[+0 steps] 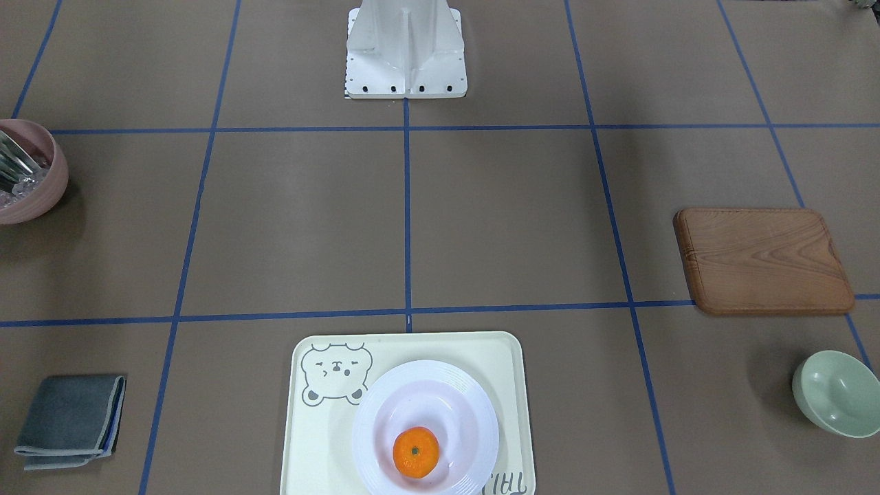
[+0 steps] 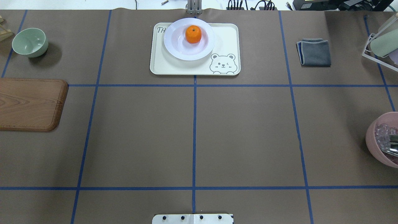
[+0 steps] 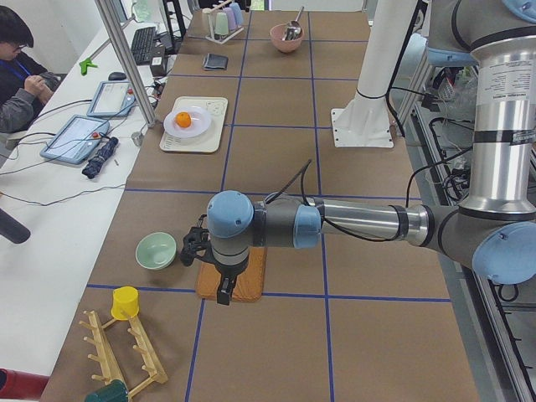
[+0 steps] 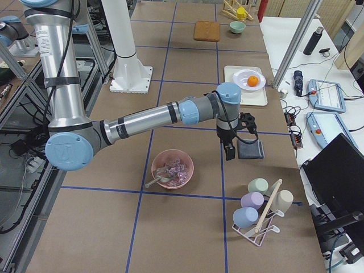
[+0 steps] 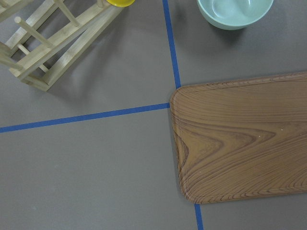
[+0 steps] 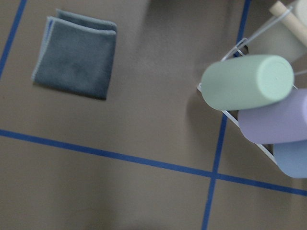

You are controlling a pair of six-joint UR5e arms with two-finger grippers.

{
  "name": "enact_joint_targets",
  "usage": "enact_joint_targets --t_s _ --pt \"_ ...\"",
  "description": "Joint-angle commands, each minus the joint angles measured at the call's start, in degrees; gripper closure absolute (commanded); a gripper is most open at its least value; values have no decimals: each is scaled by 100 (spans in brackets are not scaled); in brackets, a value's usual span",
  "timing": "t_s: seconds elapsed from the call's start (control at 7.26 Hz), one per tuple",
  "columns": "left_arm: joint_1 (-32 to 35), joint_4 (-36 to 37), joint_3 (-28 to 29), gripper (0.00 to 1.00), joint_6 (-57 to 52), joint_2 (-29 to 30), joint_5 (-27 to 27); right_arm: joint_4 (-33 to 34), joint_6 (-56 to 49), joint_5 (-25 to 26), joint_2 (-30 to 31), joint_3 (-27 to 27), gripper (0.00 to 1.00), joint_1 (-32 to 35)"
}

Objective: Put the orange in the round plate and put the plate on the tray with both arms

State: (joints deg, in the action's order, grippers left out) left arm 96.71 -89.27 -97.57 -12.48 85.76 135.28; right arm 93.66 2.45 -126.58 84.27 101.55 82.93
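Observation:
The orange (image 1: 416, 452) (image 2: 193, 34) lies inside the white round plate (image 1: 385, 399) (image 2: 174, 46). That plate rests on the cream tray (image 1: 509, 371) (image 2: 224, 40) with the bear drawing, at the table's far edge from the base. Neither arm reaches into the overhead or front view. In the exterior left view my left gripper (image 3: 224, 289) hangs over the wooden board (image 3: 247, 280), far from the tray. The exterior right view has my right gripper (image 4: 229, 151) beside the grey cloth (image 4: 250, 151). Both are open.
The wooden board (image 2: 28, 104) and a pale green bowl (image 2: 30, 42) lie on the left side. On the right are the grey cloth (image 2: 314, 52), a pink bowl (image 2: 381, 140) and a cup rack (image 6: 247, 81). A wooden rack (image 5: 48, 43) stands past the board. A person (image 3: 21, 75) sits beside the table.

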Motion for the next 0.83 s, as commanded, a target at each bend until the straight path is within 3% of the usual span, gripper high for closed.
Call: enact_joint_targets --t_s 0.0,0.28,0.69 --pt "-3 -1122 62 2 26 -863 85 417 -1112 -16 657 31 0 539" --pt "-3 -1628 176 2 87 -1052 87 417 -1177 10 862 14 0 628" --pt "-21 -1093 107 2 18 -965 -37 391 -1151 1 1213 -48 0 628"
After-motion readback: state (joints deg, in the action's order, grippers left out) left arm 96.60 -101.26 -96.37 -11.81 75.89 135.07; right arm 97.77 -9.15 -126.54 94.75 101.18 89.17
